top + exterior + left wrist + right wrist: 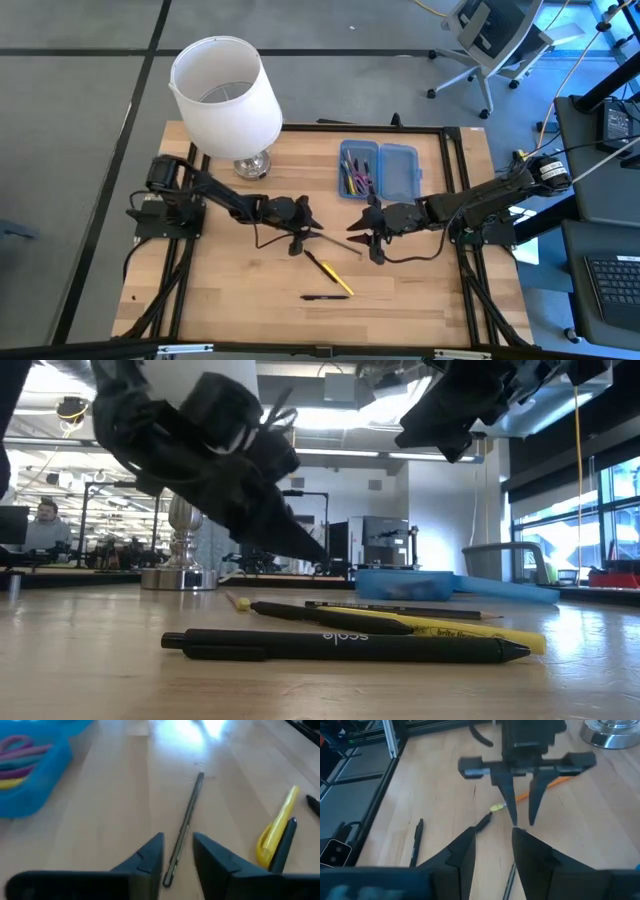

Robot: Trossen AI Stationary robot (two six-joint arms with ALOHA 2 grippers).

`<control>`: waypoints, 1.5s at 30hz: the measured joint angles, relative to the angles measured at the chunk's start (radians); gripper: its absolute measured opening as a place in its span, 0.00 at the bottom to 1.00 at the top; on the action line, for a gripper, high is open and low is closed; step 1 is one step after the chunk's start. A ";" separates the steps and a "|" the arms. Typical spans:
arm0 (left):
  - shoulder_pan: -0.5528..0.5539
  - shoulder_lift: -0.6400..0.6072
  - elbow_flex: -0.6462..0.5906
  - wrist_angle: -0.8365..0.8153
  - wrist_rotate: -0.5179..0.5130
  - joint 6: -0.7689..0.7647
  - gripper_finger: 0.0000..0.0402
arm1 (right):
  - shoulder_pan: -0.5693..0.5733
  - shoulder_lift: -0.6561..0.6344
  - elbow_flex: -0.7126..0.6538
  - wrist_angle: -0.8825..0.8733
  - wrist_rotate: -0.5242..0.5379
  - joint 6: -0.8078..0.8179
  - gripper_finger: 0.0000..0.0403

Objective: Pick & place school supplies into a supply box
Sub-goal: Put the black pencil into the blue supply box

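On your left, the white lampshade (pixel 225 95) covers most of its silver base (pixel 251 166) at the table's far edge. The left gripper (pixel 310 226) sits mid-table, fingers (pixel 150 857) spread with a thin dark pencil (pixel 184 827) lying between them; whether they touch it is hard to make out. Near of it lie a yellow pen (pixel 331 274) and two black pens (pixel 325 297). The right gripper (pixel 362 228) faces the left one, its fingers (pixel 462 851) also parted over the pencil's other end. The supply box (pixel 378 171) lies open at the far centre-right, holding scissors and pens too small to separate
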 joint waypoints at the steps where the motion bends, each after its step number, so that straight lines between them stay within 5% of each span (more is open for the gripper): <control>1: 0.000 0.018 0.017 0.002 0.006 0.026 0.24 | 0.000 0.000 0.000 -0.001 0.000 0.001 0.33; 7: 0.008 0.115 0.096 -0.005 0.110 0.085 0.24 | 0.000 0.000 0.000 -0.002 0.000 0.026 0.33; 25: 0.013 0.202 0.126 -0.051 0.109 0.214 0.23 | -0.001 0.000 0.000 -0.010 -0.002 0.046 0.32; 45: 0.014 0.205 0.123 -0.069 0.103 0.207 0.03 | 0.000 -0.010 0.001 -0.011 -0.002 0.064 0.33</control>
